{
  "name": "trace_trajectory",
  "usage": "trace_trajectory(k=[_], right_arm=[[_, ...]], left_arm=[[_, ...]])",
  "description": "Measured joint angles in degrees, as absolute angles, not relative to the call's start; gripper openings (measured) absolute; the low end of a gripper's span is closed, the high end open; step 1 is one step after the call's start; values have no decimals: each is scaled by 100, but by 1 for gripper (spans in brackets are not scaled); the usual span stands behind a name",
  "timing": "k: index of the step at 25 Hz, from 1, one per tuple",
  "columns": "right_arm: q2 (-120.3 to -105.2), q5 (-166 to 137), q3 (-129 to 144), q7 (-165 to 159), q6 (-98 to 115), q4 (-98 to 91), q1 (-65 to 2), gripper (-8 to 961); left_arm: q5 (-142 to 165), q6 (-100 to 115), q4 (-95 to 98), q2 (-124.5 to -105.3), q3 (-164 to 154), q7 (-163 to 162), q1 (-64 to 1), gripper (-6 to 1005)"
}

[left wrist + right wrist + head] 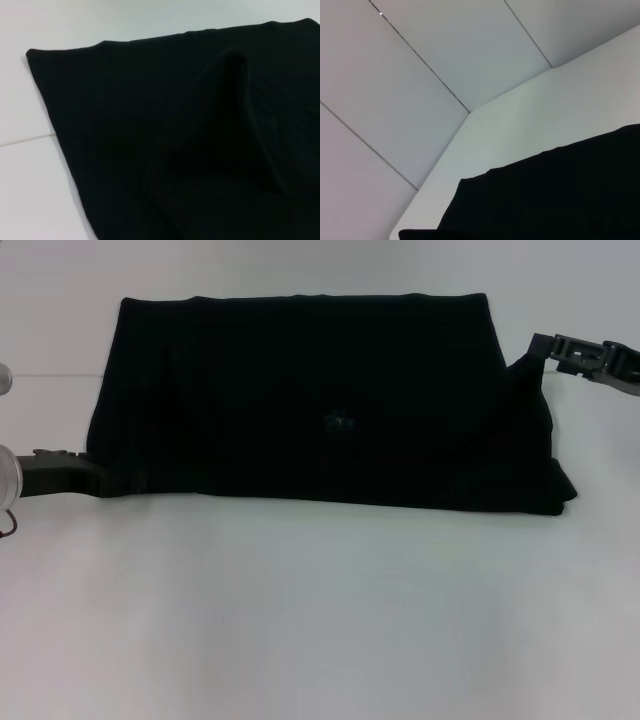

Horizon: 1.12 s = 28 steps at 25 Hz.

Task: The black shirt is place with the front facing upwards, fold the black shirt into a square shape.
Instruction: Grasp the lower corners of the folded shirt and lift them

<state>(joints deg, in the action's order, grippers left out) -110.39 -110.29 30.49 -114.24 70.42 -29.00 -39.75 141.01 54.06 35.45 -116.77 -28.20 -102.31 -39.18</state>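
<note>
Looking through the head view, you see the black shirt [320, 405] folded into a wide band across the far half of the white table [320, 620]. Your left gripper [95, 476] meets the shirt's near left corner; your right gripper [545, 345] meets its far right edge, where cloth rises toward it. You cannot tell whether either is clenched. Your left wrist view shows shirt fabric [190, 150] with a raised ridge. Your right wrist view shows shirt [555, 195] against table [530, 120].
</note>
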Motion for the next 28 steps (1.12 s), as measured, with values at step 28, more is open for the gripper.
trace_trajectory(k=[28], right_arm=[[-11061, -11015, 2981, -11426, 6934, -2891, -3981, 875]], left_arm=[[14388, 5377, 3529, -11708, -3365, -10527, -3975, 895]])
